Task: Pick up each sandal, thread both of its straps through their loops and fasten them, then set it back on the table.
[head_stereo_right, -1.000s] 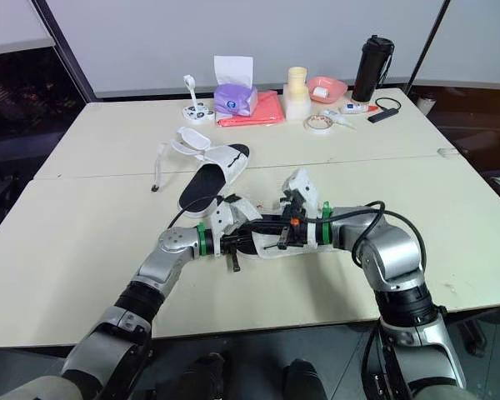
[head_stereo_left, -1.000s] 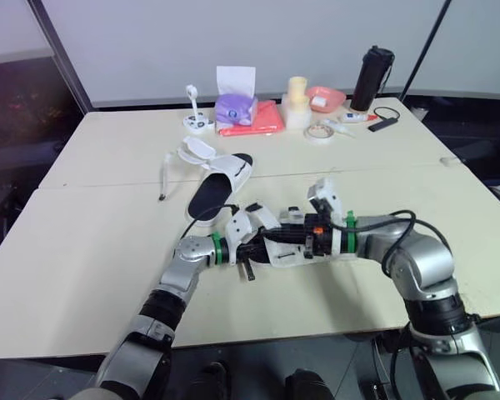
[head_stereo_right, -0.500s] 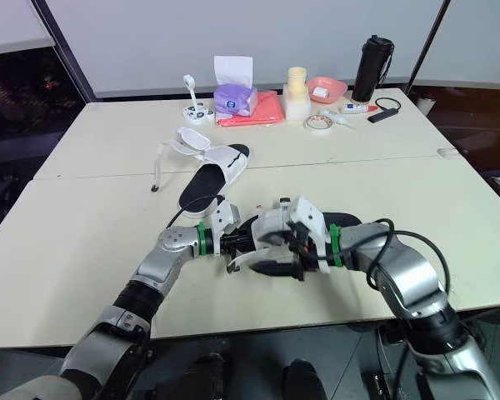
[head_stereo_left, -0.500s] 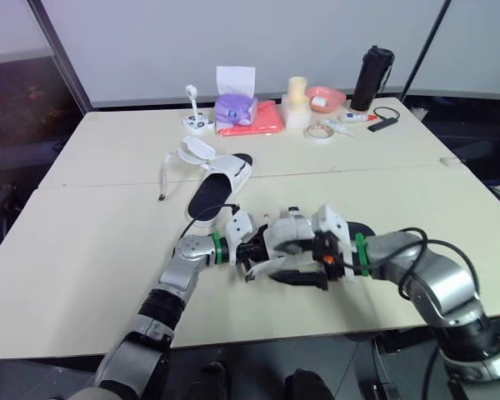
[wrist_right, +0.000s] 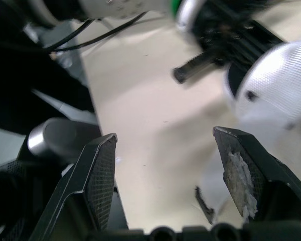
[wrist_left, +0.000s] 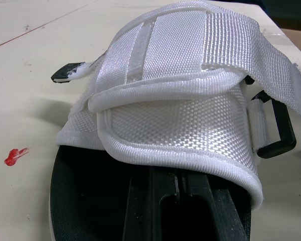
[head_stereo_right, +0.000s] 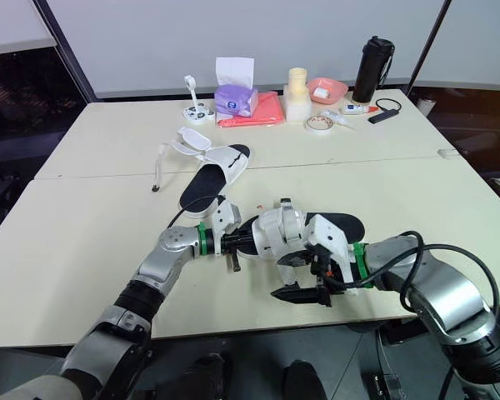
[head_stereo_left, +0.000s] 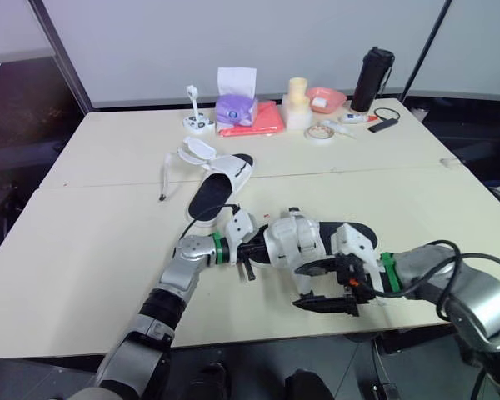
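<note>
The light was bright and even, coming from above, and the cream table (head_stereo_left: 83, 250) showed no hard glare. Beyond its left edge the room was dim. In the left wrist view the weave of the sandal (wrist_left: 180, 100) was sharp, with only a soft grey shadow beside it, and its black sole was almost without detail. In the right wrist view the dark fingers (wrist_right: 98, 170) of the right gripper (wrist_right: 164, 134) were fairly clear. Behind them the table and the white sandal were smeared, and the white was washed out.
</note>
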Action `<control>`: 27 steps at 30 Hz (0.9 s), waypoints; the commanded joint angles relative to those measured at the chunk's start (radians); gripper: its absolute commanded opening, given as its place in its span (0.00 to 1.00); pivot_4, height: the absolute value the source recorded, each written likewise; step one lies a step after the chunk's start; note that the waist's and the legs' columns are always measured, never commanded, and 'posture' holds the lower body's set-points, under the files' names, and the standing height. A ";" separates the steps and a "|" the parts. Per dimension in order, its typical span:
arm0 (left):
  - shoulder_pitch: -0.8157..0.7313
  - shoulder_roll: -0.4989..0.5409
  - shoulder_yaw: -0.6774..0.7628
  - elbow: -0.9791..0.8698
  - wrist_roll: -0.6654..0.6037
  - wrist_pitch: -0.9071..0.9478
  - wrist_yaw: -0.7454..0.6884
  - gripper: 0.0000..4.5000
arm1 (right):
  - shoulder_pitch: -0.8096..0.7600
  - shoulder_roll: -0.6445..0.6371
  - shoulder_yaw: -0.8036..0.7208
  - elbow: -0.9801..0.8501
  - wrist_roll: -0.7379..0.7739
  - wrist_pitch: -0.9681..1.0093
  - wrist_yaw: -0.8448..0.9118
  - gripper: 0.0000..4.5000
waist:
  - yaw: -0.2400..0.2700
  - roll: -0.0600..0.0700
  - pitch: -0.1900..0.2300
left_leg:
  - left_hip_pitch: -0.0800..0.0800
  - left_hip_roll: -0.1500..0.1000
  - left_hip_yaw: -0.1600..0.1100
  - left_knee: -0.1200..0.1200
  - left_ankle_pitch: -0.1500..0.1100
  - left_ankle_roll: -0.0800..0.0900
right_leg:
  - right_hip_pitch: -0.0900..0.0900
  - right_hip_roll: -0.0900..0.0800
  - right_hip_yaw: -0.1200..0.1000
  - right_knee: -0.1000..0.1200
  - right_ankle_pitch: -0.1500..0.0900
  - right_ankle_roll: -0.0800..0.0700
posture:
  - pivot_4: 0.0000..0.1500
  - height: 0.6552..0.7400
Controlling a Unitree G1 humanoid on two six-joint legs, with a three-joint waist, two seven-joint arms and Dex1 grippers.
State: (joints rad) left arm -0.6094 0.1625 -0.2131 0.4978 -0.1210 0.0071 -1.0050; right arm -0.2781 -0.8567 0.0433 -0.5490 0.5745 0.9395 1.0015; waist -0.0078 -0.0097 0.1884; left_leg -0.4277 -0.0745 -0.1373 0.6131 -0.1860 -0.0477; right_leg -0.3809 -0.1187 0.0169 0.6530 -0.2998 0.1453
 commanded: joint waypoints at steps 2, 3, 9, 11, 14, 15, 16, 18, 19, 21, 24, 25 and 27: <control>-0.002 -0.007 -0.017 0.021 0.008 -0.002 -0.008 0.00 | 0.001 0.000 -0.047 -0.006 0.042 0.116 -0.089 0.73 | 0.002 0.000 0.000 | 0.000 0.000 0.000 0.000 0.000 0.000 | 0.000 0.000 0.000 0.000 0.000 0.000 | 1.00 1.00; -0.002 -0.008 -0.018 0.022 0.008 -0.003 -0.009 0.00 | 0.003 0.003 -0.051 -0.002 0.049 0.137 -0.103 0.73 | 0.003 0.000 0.000 | 0.000 0.000 0.000 0.000 0.000 0.000 | 0.000 0.000 0.000 0.000 0.000 0.000 | 1.00 1.00; -0.004 -0.014 -0.021 0.026 0.011 -0.009 -0.013 0.00 | 0.018 0.040 -0.042 0.048 0.059 0.178 -0.169 0.73 | 0.015 0.000 0.000 | 0.000 0.000 0.000 0.000 0.000 0.000 | 0.000 0.000 0.000 -0.001 0.000 0.000 | 1.00 1.00; -0.003 -0.014 -0.022 0.024 0.011 -0.009 -0.012 0.00 | 0.014 0.063 -0.039 0.063 0.064 0.182 -0.188 0.73 | 0.017 0.000 0.000 | 0.000 0.000 0.000 0.000 0.000 0.000 | 0.000 0.000 0.000 -0.001 0.000 0.000 | 1.00 1.00; 0.000 -0.014 -0.024 0.023 0.011 -0.010 -0.011 0.00 | -0.014 0.113 -0.062 0.102 0.077 0.205 -0.226 0.73 | 0.017 0.000 0.000 | 0.000 0.000 0.000 0.000 0.000 0.000 | 0.000 0.000 0.000 -0.001 0.000 0.000 | 1.00 1.00; 0.000 -0.014 -0.024 0.023 0.012 -0.011 -0.011 0.00 | -0.026 0.133 -0.076 0.119 0.088 0.220 -0.241 0.73 | 0.017 0.000 0.000 | 0.000 0.000 0.000 0.000 0.000 0.000 | 0.000 0.000 0.000 -0.001 0.000 0.000 | 1.00 1.00; 0.000 -0.014 -0.025 0.023 0.012 -0.011 -0.011 0.00 | -0.035 0.150 -0.090 0.132 0.103 0.236 -0.252 0.73 | 0.017 0.000 0.000 | 0.000 0.000 0.000 0.000 0.000 0.000 | 0.000 0.000 0.000 -0.001 0.000 0.000 | 1.00 1.00; 0.000 -0.014 -0.024 0.024 0.012 -0.011 -0.010 0.00 | -0.042 0.172 -0.101 0.138 0.129 0.257 -0.259 0.73 | 0.018 0.000 0.000 | 0.000 0.000 0.000 0.000 0.000 0.000 | 0.000 0.000 0.000 -0.001 0.000 0.000 | 1.00 1.00; -0.001 -0.015 -0.024 0.025 0.012 -0.012 -0.010 0.00 | -0.043 0.180 -0.098 0.138 0.134 0.263 -0.263 0.73 | 0.018 0.000 0.000 | 0.000 0.000 0.000 0.000 0.000 0.000 | 0.000 0.000 0.000 -0.001 0.000 0.000 | 1.00 1.00; -0.001 -0.015 -0.024 0.025 0.012 -0.013 -0.009 0.00 | -0.046 0.195 -0.097 0.141 0.147 0.274 -0.271 0.73 | 0.018 0.000 0.000 | 0.000 0.000 0.000 0.000 0.000 0.000 | 0.000 0.000 0.000 -0.001 0.000 0.000 | 1.00 1.00; 0.000 -0.015 -0.025 0.023 0.014 -0.012 -0.009 0.00 | -0.053 0.218 -0.090 0.157 0.156 0.279 -0.285 0.68 | 0.018 0.000 0.000 | 0.000 0.000 0.000 0.000 0.000 0.000 | 0.000 0.000 0.000 -0.001 0.000 0.000 | 1.00 1.00; 0.001 -0.015 -0.026 0.021 0.014 -0.012 -0.008 0.00 | -0.054 0.220 -0.086 0.160 0.156 0.278 -0.286 0.62 | 0.018 0.000 0.000 | 0.000 0.000 0.000 0.000 0.000 0.000 | 0.000 0.000 0.000 -0.001 0.000 0.000 | 1.00 1.00; 0.006 -0.014 -0.028 0.016 0.015 -0.010 -0.009 0.00 | -0.056 0.217 -0.081 0.161 0.162 0.279 -0.283 0.44 | 0.018 0.000 0.000 | 0.000 0.000 0.000 0.000 0.000 0.000 | 0.000 0.000 0.000 -0.001 0.000 0.000 | 1.00 1.00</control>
State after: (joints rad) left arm -0.6165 0.1473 -0.2217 0.5122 -0.1181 -0.0085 -1.0094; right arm -0.3188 -0.6408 -0.0266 -0.3794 0.7160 1.2216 0.7155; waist 0.0097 -0.0096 0.1884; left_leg -0.4277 -0.0747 -0.1370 0.6129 -0.1861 -0.0474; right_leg -0.3808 -0.1185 0.0169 0.6521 -0.2998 0.1452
